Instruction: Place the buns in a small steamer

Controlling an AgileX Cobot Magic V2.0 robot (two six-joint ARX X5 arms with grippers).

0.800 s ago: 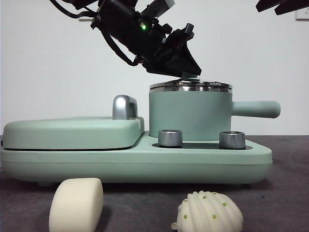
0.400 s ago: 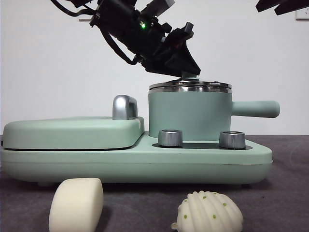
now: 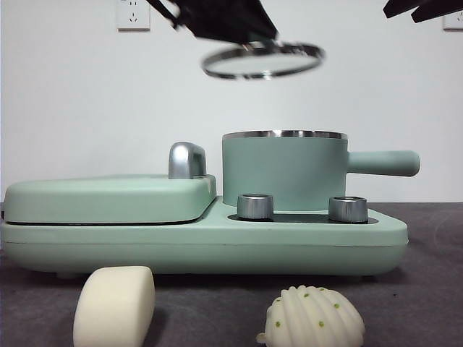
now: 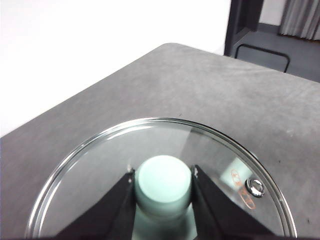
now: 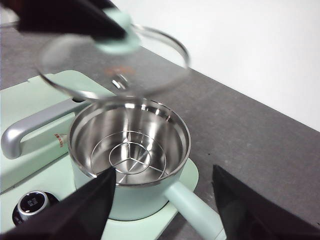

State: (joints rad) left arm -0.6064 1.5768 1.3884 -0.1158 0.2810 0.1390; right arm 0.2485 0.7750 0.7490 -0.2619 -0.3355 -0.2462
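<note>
Grey table (image 3: 434,289) carries a long mint-green cooker base (image 3: 217,242), the biggest thing in the front view; on its one side lies the flat griddle cover (image 3: 108,199) with a chrome handle (image 3: 187,160), on the other stands the small steamer (image 3: 283,170), a mint-green pot with steel rim, its straight side handle (image 3: 383,163) pointing away from the griddle; the pot stands open, and the right wrist view shows a bare steel inside with a wire rack (image 5: 134,154) at the bottom, no bun in it; two steel knobs (image 3: 255,206) sit on the base in front of the pot; glass lid (image 3: 262,60) hangs in the air well above the pot, slightly tilted, clear of the rim; left gripper (image 4: 163,186) has it, both black jaws pressed against the sides of the lid's green knob (image 4: 163,182), closed firmly on it; right gripper (image 5: 162,192) waits high over the pot, jaws spread wide with nothing between them, showing in the front view only as a black tip at a top corner; both buns lie on the table in front of the base, apart from each other; smooth cream bun (image 3: 114,305) before the griddle side, white ribbed bun (image 3: 312,318) with green dots before the pot side; neither is touched by a gripper.
</note>
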